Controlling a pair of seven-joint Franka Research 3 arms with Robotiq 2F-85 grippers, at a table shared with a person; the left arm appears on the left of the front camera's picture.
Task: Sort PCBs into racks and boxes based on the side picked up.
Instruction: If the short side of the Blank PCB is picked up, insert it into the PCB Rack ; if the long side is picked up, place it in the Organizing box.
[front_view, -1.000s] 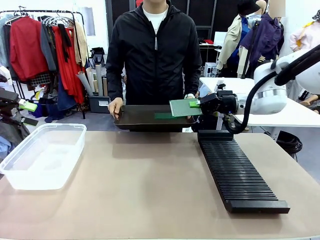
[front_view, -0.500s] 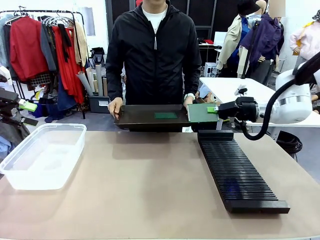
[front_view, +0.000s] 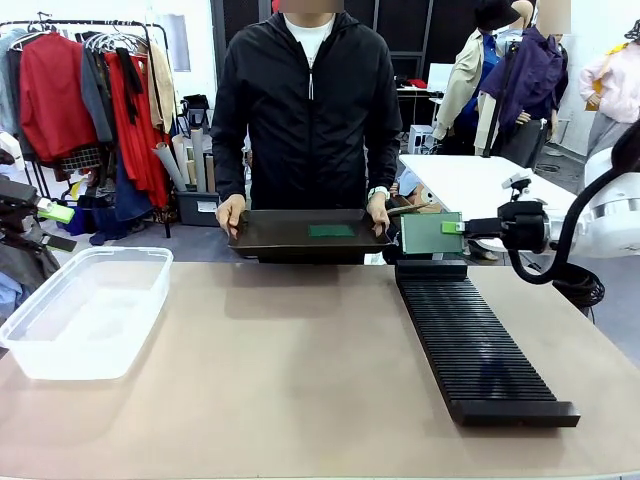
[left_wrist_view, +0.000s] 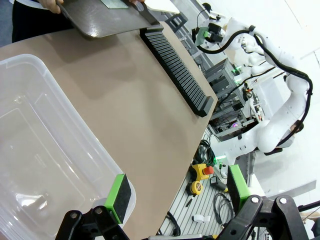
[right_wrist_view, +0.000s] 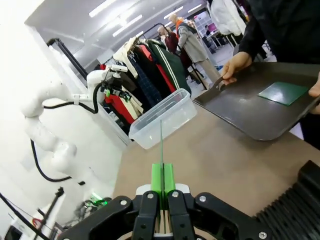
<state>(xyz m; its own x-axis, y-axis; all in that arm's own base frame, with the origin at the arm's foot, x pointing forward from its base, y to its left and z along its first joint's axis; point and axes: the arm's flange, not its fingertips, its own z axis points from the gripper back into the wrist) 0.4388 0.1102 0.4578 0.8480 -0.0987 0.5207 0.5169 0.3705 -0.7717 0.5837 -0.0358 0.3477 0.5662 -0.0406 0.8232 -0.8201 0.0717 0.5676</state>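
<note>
Hidden or unclear: in the right wrist view the held PCB (right_wrist_view: 161, 145) showed edge-on as one thin green line, so neither face could be read there. Its near edge was buried between the pads. The rack (right_wrist_view: 295, 210) was cut off at that view's bottom right corner. In the front view the left arm was cut by the picture's edge.
Held PCB, place: clamped in the right pincer (front_view: 452, 227), reaching out past its fingertips, in the air above the far end of the rack (front_view: 478, 340) and clear of it.
Held PCB, facing: it stood on edge with a pale green face toward the front camera. Its long axis lay nearly level, running straight on from the fingers toward the tray (front_view: 280, 235).
Right pincer: pads pressed together on the board's edge, fingers pointing level across the surface (front_view: 300, 380).
Right arm: it came in from the side, wrist held well above the rack.
Second PCB (front_view: 331, 231): it lay flat on the tray, beyond the right pincer's tips. Its long axis ran along the tray.
Tray: held at both ends by the person's hands (front_view: 231, 213).
Left pincer (left_wrist_view: 179, 192): fingers spread wide apart, nothing between them, poised over the near corner of the box (left_wrist_view: 35, 150).
Box: it sat on the surface below the left pincer, well apart from the right pincer.
</note>
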